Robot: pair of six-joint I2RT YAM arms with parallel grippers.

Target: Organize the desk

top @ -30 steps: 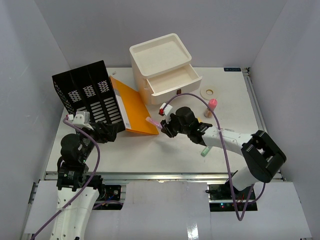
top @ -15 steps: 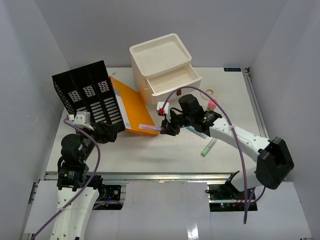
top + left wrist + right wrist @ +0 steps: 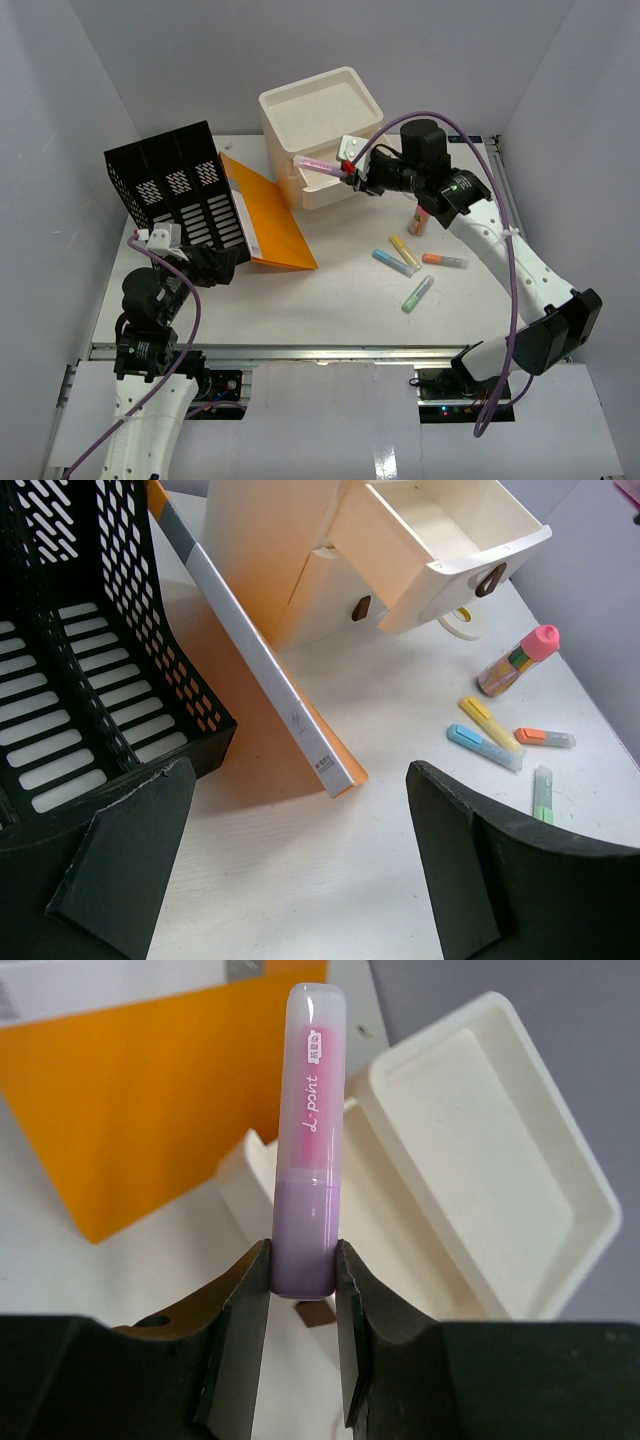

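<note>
**Pink marker aloft at the drawer box**

Here's the right claw (image 3: pixel 347 173), reached far across the surface (image 3: pixel 330 305) and clamped tight on a pink marker (image 3: pixel 318 163). The wrist view shows both fingers pinching the purple end, clear cap pointing away. From above, the marker lies roughly level, off the surface, in line with the pulled-out drawer (image 3: pixel 322 190) of the cream box (image 3: pixel 320 105).

Over on the other side, the left claw (image 3: pixel 300 865) is spread wide, nothing between its fingers. It hangs high at the near left, just off the corner of the black rack (image 3: pixel 175 190). An orange folder (image 3: pixel 270 220) leans against that rack's right side, its lower edge on the surface.

The surface itself, white and wide, with a metal rail along the near edge, carries everything. To the right of the folder, four markers lie loose: yellow (image 3: pixel 403 248) and blue (image 3: pixel 391 262) side by side, orange (image 3: pixel 443 261) just to their right, green (image 3: pixel 418 294) nearer the rail. A pink-capped tube (image 3: pixel 517 660) is beyond them, near the box. A roll of tape (image 3: pixel 460 625) lies flat by the drawer's corner.
</note>
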